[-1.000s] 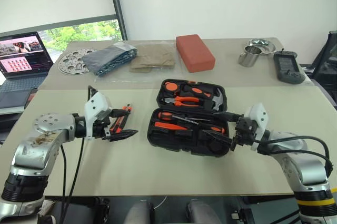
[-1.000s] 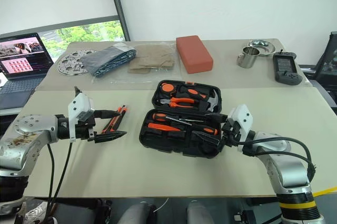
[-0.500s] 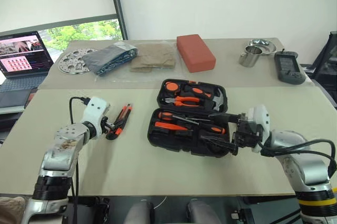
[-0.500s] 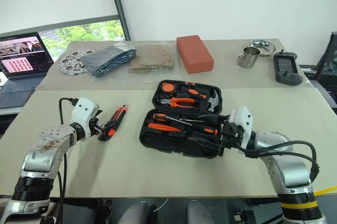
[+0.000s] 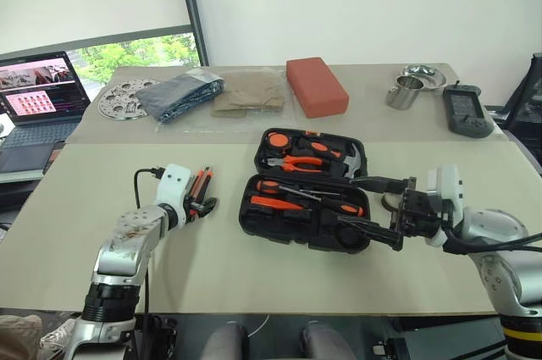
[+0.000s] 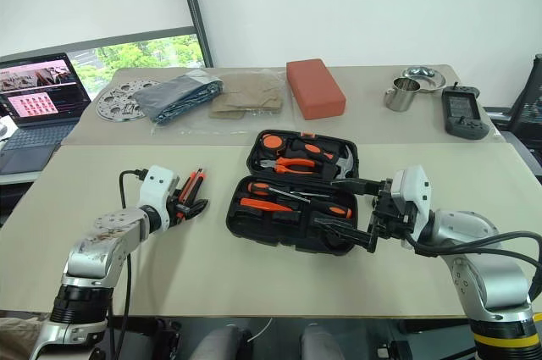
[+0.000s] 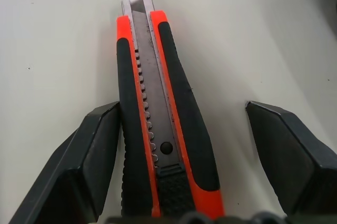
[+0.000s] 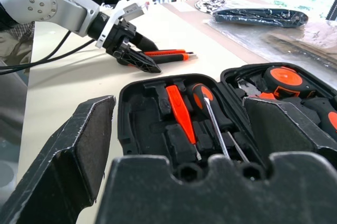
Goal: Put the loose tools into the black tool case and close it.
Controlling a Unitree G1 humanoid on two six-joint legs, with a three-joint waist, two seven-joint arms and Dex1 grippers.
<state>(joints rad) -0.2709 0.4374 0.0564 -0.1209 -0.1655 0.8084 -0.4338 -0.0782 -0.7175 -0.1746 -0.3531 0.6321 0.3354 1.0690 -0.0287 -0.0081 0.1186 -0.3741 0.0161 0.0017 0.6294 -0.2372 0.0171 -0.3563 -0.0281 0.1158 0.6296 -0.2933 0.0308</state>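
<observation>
The black tool case (image 5: 281, 226) lies open mid-table, with orange-handled tools in its slots. Two screwdrivers (image 8: 202, 96) and a slim orange tool (image 8: 180, 114) lie in its near half. An orange-and-black utility knife (image 7: 158, 124) lies flat on the table left of the case. My left gripper (image 5: 199, 201) is low over the knife's near end, open, with the handle between its fingers. One finger (image 7: 97, 150) touches the knife's side and the other stands apart. My right gripper (image 5: 378, 207) hangs open at the case's right end, holding nothing.
A red block (image 5: 317, 86), brown paper (image 5: 248, 91), a dark bag (image 5: 178, 93) and a round metal plate (image 5: 118, 97) lie at the back. A metal cup (image 5: 405, 89), bowl (image 5: 423, 74) and handheld device (image 5: 463, 110) are far right. A laptop (image 5: 38, 93) stands far left.
My left gripper has come down and forward onto the knife and rolled, so its fingers now straddle the handle. My right gripper has drawn back a little from the case's right end.
</observation>
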